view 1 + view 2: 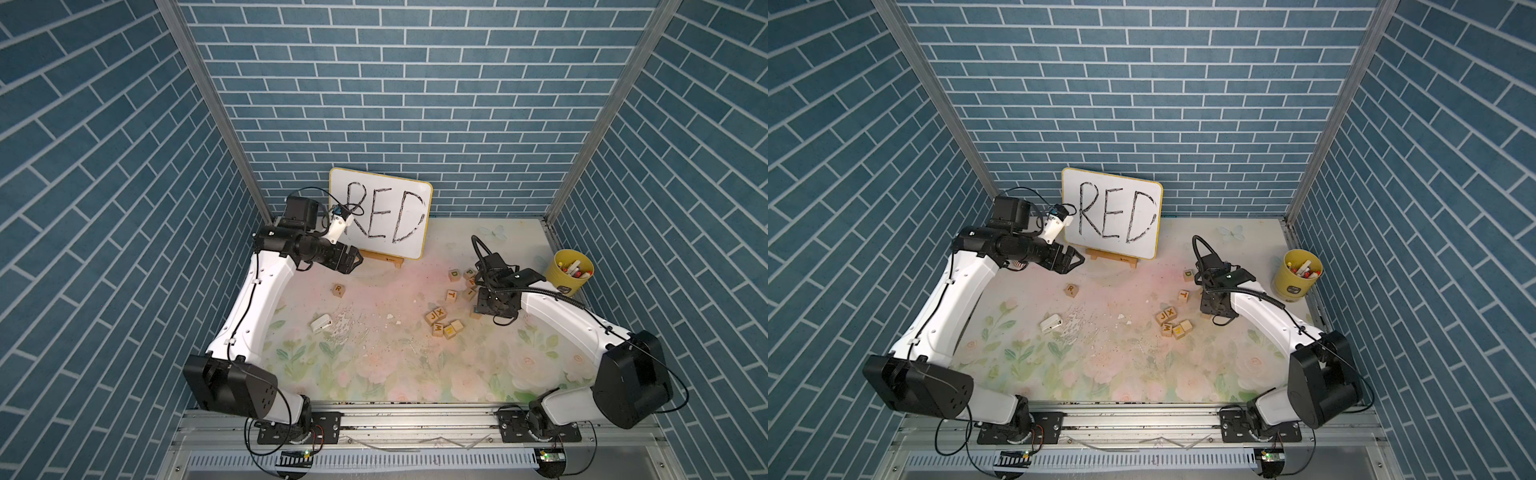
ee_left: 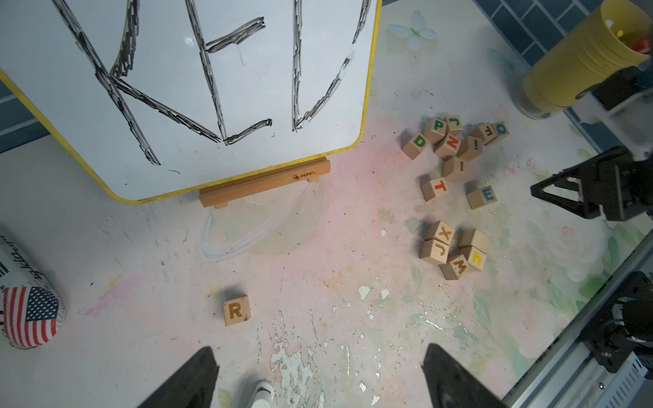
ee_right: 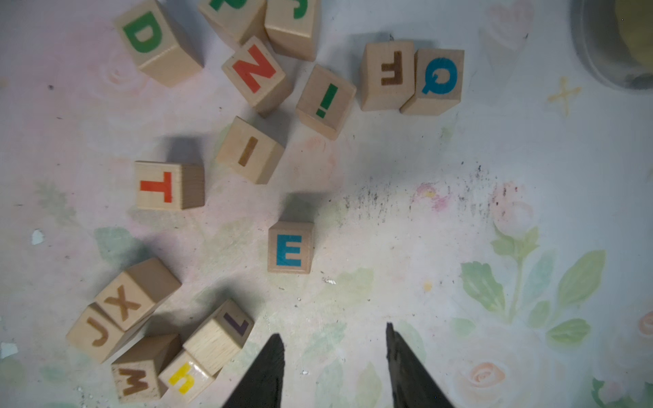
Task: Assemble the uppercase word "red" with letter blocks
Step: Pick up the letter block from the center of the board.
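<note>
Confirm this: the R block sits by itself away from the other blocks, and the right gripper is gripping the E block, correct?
Not quite. The R block does sit by itself, but the right gripper is not gripping the E block: the right wrist view shows its jaws apart and empty, the E block lying on the table ahead of them.

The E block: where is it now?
In the right wrist view the blue E block lies on the robot's right, just ahead of the right gripper, near the I block and T block.
</note>
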Tool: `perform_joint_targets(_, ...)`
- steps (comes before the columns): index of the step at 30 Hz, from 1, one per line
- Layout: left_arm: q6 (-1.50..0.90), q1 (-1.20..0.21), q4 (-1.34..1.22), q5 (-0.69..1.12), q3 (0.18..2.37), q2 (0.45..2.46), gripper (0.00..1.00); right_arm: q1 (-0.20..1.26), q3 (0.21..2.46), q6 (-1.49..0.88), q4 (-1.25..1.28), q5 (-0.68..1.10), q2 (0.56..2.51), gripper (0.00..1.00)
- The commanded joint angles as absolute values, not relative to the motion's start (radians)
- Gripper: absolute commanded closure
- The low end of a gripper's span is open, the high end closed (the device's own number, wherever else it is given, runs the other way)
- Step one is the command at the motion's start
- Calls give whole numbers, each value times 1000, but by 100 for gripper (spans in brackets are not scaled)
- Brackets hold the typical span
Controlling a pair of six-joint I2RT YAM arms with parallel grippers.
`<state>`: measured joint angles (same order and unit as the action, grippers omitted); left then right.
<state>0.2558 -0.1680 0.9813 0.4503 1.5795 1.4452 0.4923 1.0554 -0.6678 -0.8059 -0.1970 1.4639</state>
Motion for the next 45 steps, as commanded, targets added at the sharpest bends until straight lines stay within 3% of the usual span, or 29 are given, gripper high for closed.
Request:
perform_joint_targets(1, 283, -193, 981, 474, 1540, 1411, 6, 489, 1076, -663, -785, -159, 1521, 51)
perform_joint_targets(6, 267, -224, 985, 448, 1525, 1376, 1, 489, 1099, -660, -762, -142, 1572, 52)
perform_joint_targets(45, 261, -275, 950, 420, 1446, 1332, 1, 489, 1169, -669, -718, -133, 1799, 54)
